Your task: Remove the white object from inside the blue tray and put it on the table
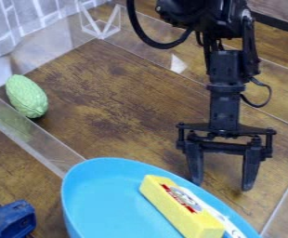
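gripper [221,175]: jaws wide apart, empty, over the counter [122,84]
white object: hidden behind yellow block [180,206], about 6 o'clock
blue tray [91,200]: 7 o'clock

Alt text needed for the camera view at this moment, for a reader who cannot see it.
A black robot arm holds its open gripper low over a dark wooden table, just beyond the rim of a blue tray at the bottom edge. A yellow block lies in the tray; a green object sits at left behind a clear panel.
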Robot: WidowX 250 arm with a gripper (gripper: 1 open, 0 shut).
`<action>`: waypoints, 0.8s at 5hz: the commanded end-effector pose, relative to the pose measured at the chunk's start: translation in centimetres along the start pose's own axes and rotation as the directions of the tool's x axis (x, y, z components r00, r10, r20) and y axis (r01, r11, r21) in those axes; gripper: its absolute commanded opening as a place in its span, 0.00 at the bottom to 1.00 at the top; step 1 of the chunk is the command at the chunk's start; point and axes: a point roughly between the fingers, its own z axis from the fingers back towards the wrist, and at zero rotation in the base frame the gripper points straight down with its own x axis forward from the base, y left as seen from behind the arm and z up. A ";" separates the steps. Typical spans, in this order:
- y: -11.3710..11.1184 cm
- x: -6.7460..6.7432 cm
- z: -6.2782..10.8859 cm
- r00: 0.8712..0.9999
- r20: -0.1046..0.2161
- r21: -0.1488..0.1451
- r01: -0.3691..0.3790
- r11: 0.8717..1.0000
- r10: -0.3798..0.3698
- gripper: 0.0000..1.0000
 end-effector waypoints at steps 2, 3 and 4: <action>-1.2 -2.6 -1.3 1.000 -0.016 0.052 0.003 0.999 -0.002 1.00; -1.3 -3.0 -1.4 0.999 -0.016 0.053 -0.035 0.998 0.036 1.00; -1.4 -3.2 -1.3 0.997 -0.014 0.049 -0.073 0.996 0.074 1.00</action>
